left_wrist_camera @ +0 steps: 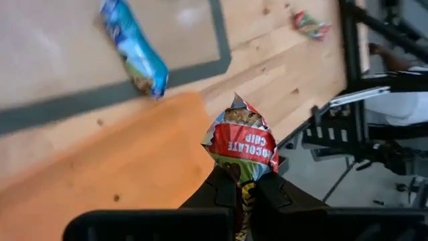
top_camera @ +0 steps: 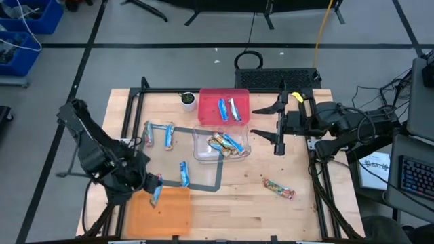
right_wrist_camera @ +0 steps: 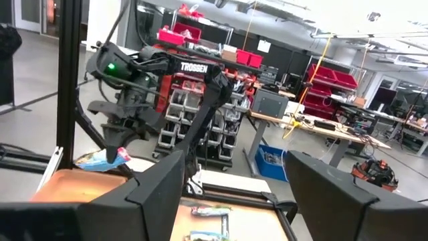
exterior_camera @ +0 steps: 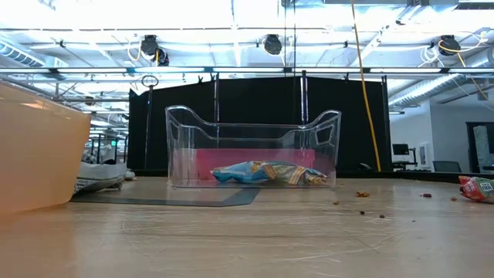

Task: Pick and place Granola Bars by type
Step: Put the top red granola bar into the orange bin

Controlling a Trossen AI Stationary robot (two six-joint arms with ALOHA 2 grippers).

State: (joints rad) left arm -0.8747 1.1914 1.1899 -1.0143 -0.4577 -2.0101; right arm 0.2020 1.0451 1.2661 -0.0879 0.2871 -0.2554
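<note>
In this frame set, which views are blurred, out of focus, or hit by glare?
Low view: ceiling lights glare white; the orange bin looms soft. Left wrist view: the table and the room behind are blurred. Right wrist view: the right gripper's fingers are out of focus.

The red band on the wrapper of the granola bar [left_wrist_camera: 242, 144] pinched in the left gripper's fingers [left_wrist_camera: 221, 191] reads "CHOCOLATE CHIP" in white letters. In the right wrist view, the left arm [right_wrist_camera: 194, 77] carries the white word "TROSSEN".
</note>
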